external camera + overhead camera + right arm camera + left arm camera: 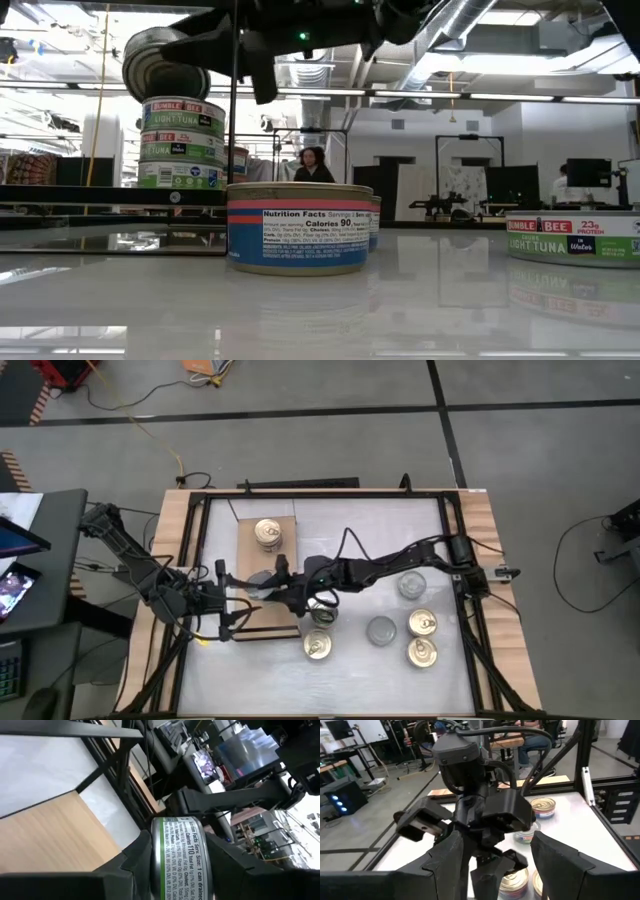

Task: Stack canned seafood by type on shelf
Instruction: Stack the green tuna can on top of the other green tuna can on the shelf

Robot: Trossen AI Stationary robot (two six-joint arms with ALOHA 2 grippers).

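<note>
The shelf (248, 550) is a tan board at the table's far left. A stack of gold-topped tins (268, 533) stands on it, behind the stacked green-labelled tins (183, 145) in the low view. My right gripper (270, 586) reaches in over the shelf's near part, shut on a green-labelled tin (181, 862). My left gripper (495, 870) hangs open just to the left of it and touches nothing. Several more tins sit flat on the white table, among them a gold one (318, 647) and a grey one (381, 630). My right gripper pinches the tin between its two fingers (131, 862), one on each side of it. The printed side wall (187, 855) faces the wrist camera. The tin is lifted clear and tilted, above the shelf board (50, 835) and nearer than the gold-topped stack.
A blue-labelled tin (298, 240) stands near the table's front and another tin (575, 238) to its right. Black frame bars (200, 560) run along the table's sides. The two arms are close together over the shelf's near edge. A person (315, 165) sits far behind.
</note>
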